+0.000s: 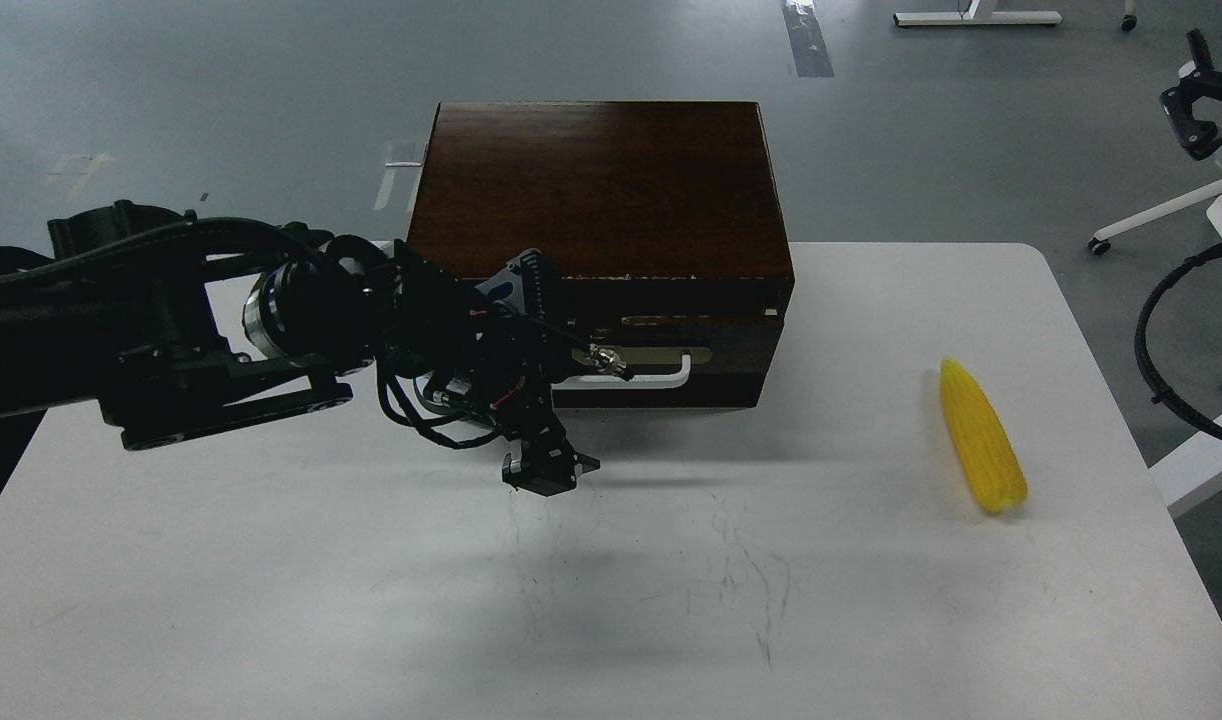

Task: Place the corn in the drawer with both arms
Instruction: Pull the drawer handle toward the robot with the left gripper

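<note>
- Head view: the dark brown wooden box (601,200) sits at the far middle of the white counter (271,600); its drawer (671,340) is pushed in, so nothing inside it shows.
- The white bar handle (661,378) lies across the drawer front, under a brass plate (661,355).
- The corn (981,435) lies flat on the counter, well right of the box, long axis running near to far, pointed tip away from the robot.
- The left claw (546,470) hangs just before the drawer's left end, fingers down; I cannot tell whether it is open or closed.
- The right claw is out of sight.
</note>
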